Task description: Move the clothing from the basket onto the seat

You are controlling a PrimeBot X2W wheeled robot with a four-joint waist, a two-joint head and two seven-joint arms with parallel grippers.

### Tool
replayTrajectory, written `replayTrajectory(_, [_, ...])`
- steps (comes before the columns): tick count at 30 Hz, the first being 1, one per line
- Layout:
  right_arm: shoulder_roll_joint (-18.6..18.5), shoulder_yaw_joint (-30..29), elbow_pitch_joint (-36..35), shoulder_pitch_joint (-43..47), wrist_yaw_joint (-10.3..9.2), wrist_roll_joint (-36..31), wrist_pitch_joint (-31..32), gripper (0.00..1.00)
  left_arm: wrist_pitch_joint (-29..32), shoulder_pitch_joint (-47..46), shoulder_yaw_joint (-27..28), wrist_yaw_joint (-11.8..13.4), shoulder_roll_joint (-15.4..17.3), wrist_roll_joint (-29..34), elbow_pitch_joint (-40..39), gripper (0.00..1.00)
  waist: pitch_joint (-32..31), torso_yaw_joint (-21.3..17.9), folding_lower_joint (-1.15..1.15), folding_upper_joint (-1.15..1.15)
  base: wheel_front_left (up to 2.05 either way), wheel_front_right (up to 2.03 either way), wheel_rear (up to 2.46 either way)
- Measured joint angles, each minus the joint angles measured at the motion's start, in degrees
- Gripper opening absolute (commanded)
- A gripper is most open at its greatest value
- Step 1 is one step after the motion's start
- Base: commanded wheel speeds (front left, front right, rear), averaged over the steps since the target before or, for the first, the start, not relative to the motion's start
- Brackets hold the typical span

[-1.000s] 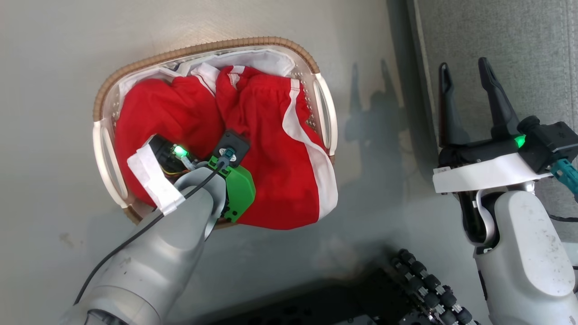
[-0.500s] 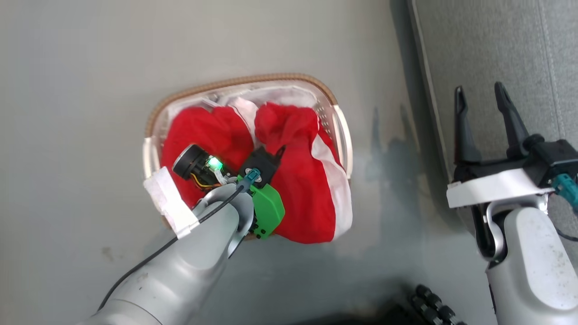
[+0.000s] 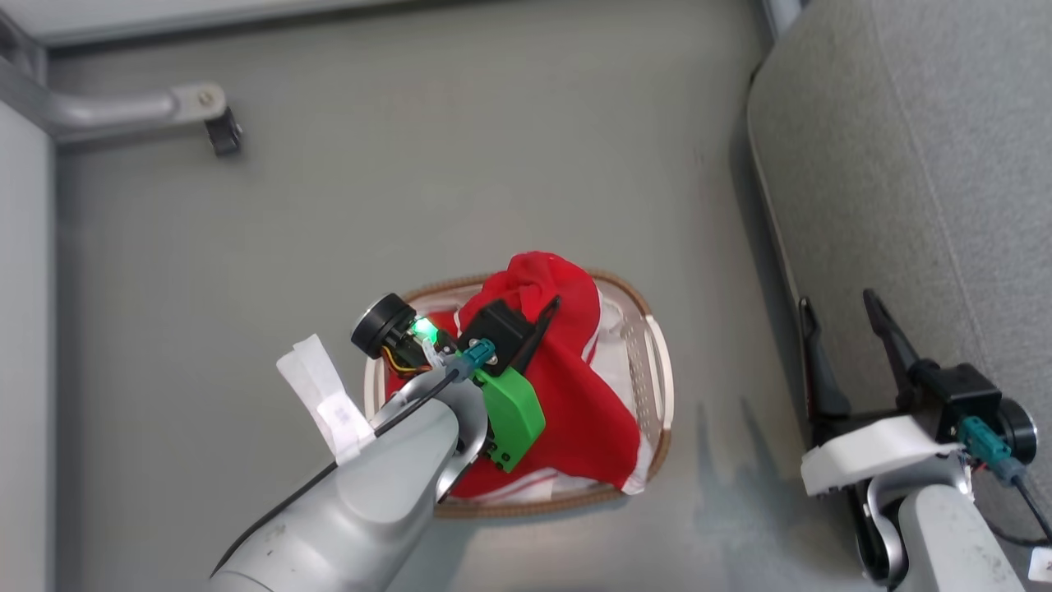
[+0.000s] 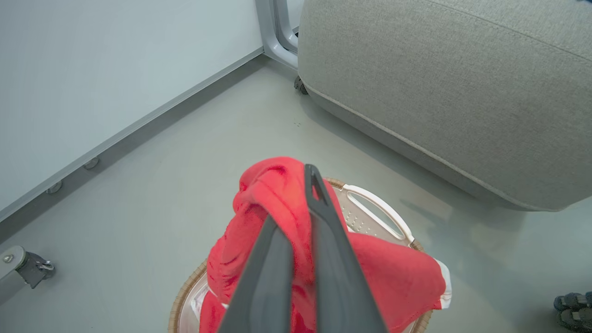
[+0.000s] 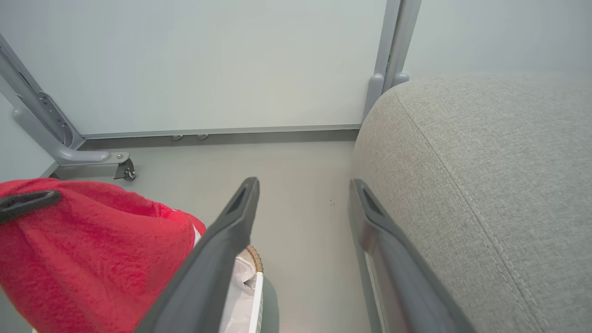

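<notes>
My left gripper (image 3: 538, 316) (image 4: 296, 194) is shut on the red clothing (image 3: 575, 386) (image 4: 273, 199) (image 5: 83, 249), holding a bunched fold up above the basket (image 3: 653, 370) (image 4: 370, 208). The rest of the garment hangs down into the basket and drapes over its near rim. A white liner (image 3: 616, 329) lines the basket on the floor. The grey seat (image 3: 904, 164) (image 4: 439, 92) (image 5: 485, 185) rises to the right. My right gripper (image 3: 842, 316) (image 5: 303, 194) stands open beside the seat's edge, holding nothing.
A grey metal frame leg with a castor (image 3: 222, 136) (image 5: 125, 171) stands at the far left by the pale wall panels (image 5: 208, 60). Bare grey floor (image 3: 411, 164) lies between basket and wall.
The head camera has pulled back and up, so the whole scene shifted down. My left gripper has lifted the red clothing up out of the basket. The right gripper stays open.
</notes>
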Motion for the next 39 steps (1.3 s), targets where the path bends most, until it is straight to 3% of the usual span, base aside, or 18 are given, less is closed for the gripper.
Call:
replayTrajectory(4, [-0.01, 0.58, 0.49, 2.36, 0.0, 0.53, 0.0, 1.0, 0.52, -1.44, -0.15, -0.49, 0.36, -0.29, -0.66, 0.0, -5.59, 0.89, 0.0, 0.0, 0.0, 0.0, 0.0])
replayTrajectory(11, [-0.01, 1.34, 0.84, 4.19, 0.0, 1.0, 0.0, 1.0, 4.68, -7.59, -0.66, -1.2, 3.77, -0.34, -4.08, 0.0, -13.64, 1.83, 0.0, 0.0, 0.0, 0.0, 0.0])
replayTrajectory(21, [-0.02, 4.66, 0.58, 4.55, 0.0, 0.93, 0.0, 1.0, 13.65, -14.29, -1.35, -1.53, 7.01, -2.16, -9.46, 0.0, -19.25, 2.03, 0.0, 0.0, 0.0, 0.0, 0.0])
replayTrajectory(34, [-0.03, 18.14, -6.31, -0.27, 0.0, 6.33, -0.07, 1.0, 17.63, -16.72, -0.55, -0.36, 8.12, -4.87, -12.05, 0.0, -20.72, 1.49, 0.0, 0.0, 0.0, 0.0, 0.0])
replayTrajectory(39, [0.09, 24.61, -2.89, -5.68, 0.0, 2.0, -0.07, 1.0, 18.59, -16.72, -0.51, 0.36, 7.4, -5.66, -14.28, 0.0, -20.64, 1.57, 0.0, 0.0, 0.0, 0.0, 0.0])
